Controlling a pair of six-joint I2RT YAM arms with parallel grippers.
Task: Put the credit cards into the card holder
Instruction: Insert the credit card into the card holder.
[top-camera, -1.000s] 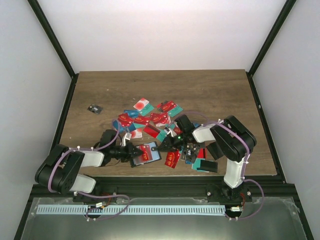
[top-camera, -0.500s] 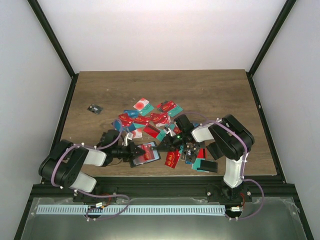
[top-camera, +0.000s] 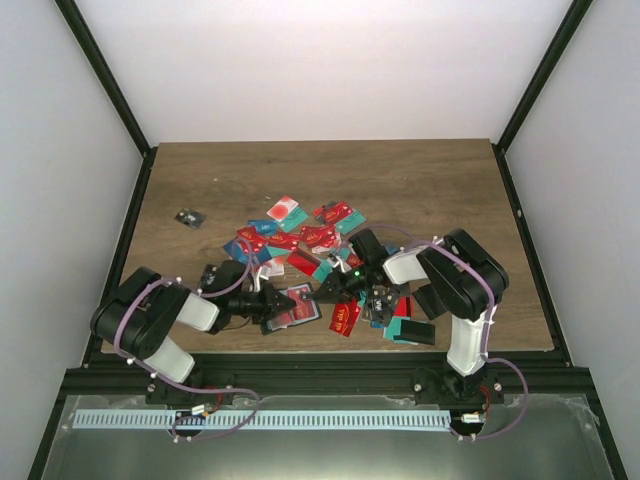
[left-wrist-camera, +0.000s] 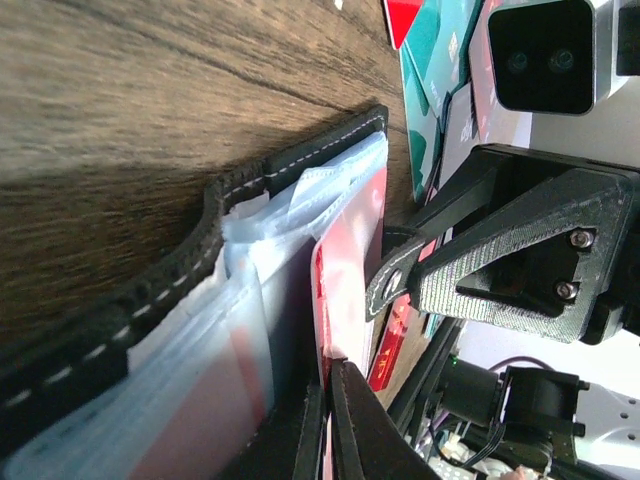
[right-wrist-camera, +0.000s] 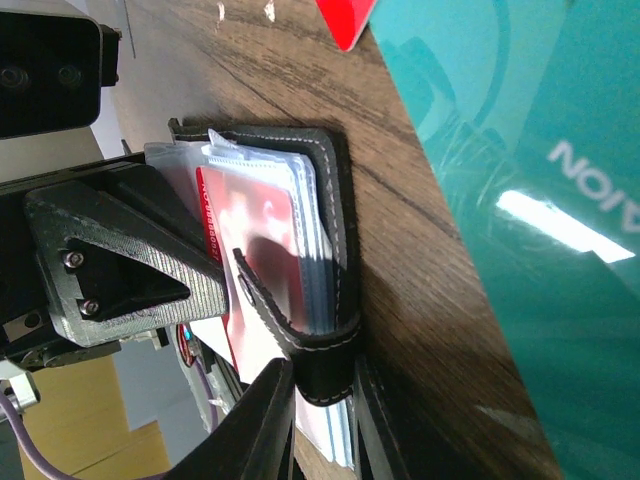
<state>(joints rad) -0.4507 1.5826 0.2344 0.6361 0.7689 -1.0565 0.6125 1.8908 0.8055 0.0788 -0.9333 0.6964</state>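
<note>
Top view: the card holder (top-camera: 292, 308) lies on the table (top-camera: 420, 190) by its near edge, left of centre, between the left gripper (top-camera: 268, 305) and right gripper (top-camera: 322, 292). Loose credit cards (top-camera: 300, 238) are spread just beyond. Left wrist: we see jaws clenched on the holder's pocket edge, with 2 red cards (left-wrist-camera: 345, 250) tucked in. Right wrist: jaws grasping the holder at its clasp tab (right-wrist-camera: 320, 365).

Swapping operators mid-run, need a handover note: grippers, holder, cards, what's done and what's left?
Left gripper: shut on the card holder, pocket side.
Right gripper: shut on its clasp tab.
The holder lies open between the arms, near the front edge of the table.
Done: two red cards show inside it; cannot tell if they are fully seated.
Left: the loose credit cards scattered behind and right of the holder.
</note>
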